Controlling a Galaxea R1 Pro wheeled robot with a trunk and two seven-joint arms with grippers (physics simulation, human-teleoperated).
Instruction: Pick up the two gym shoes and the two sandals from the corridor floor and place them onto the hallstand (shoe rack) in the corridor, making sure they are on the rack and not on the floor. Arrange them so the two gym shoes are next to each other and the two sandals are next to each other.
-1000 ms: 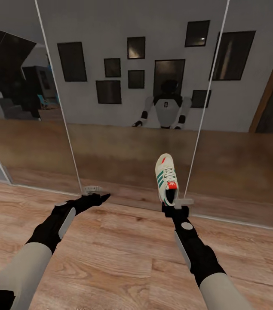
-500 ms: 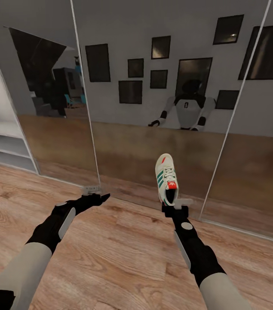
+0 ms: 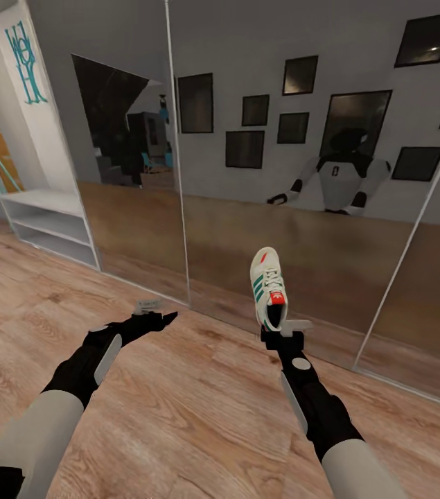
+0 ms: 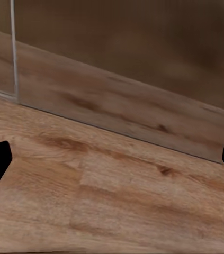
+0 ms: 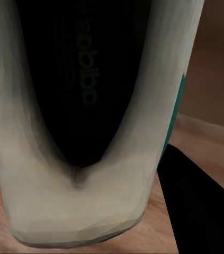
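A gym shoe (image 3: 269, 287) is held by its heel in the right hand (image 3: 280, 333), toe pointing up and away, clear of the corridor floor (image 3: 192, 416). In the right wrist view the shoe's heel (image 5: 80, 159) is seen clamped between the fingers. The left hand (image 3: 152, 310) is held wide with nothing between its fingers, low above the planks. A mirrored wall (image 3: 303, 208) bounds the far side; the hallstand (image 3: 50, 218) is seen far left. Bare floor lies between.

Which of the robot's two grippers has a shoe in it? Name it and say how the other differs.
The right gripper: it is shut on the heel of a gym shoe, toe pointing up and away. The left gripper is open and holds nothing, hanging above the corridor floor.
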